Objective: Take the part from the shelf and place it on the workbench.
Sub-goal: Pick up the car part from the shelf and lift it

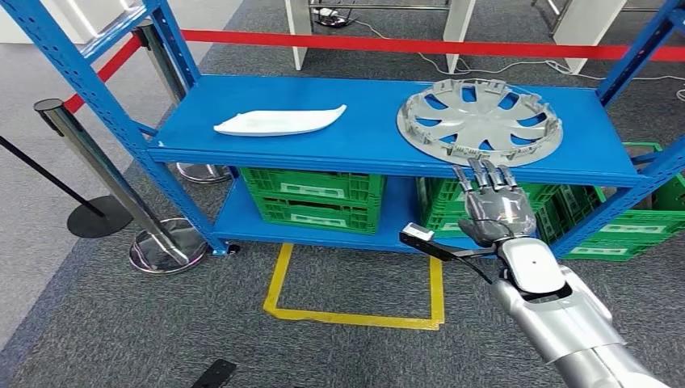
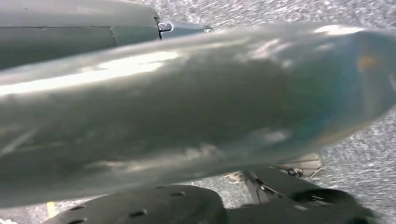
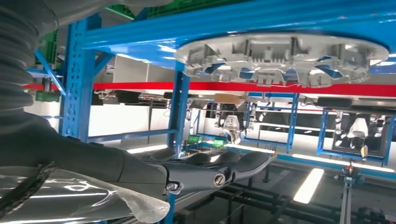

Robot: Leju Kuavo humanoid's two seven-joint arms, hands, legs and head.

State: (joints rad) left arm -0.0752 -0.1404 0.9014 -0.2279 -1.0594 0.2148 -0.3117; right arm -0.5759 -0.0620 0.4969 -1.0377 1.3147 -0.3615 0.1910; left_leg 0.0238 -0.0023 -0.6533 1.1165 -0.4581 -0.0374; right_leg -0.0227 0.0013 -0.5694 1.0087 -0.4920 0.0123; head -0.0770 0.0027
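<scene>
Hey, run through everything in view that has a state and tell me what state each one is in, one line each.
Hubcap: lying flat on the top shelf, inner ribbed side up, untouched.
White part: lying flat on the same shelf, left of the hubcap, untouched.
Right hand: fingers extended and apart, holding nothing, raised just short of the hubcap.
Left hand: cannot tell.
Green crates: sitting on the lower shelf.

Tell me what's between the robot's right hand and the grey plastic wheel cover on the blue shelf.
In the head view, only the blue shelf's front edge separates the right hand from the grey plastic wheel cover. The fingertips reach just below its rim.
</scene>
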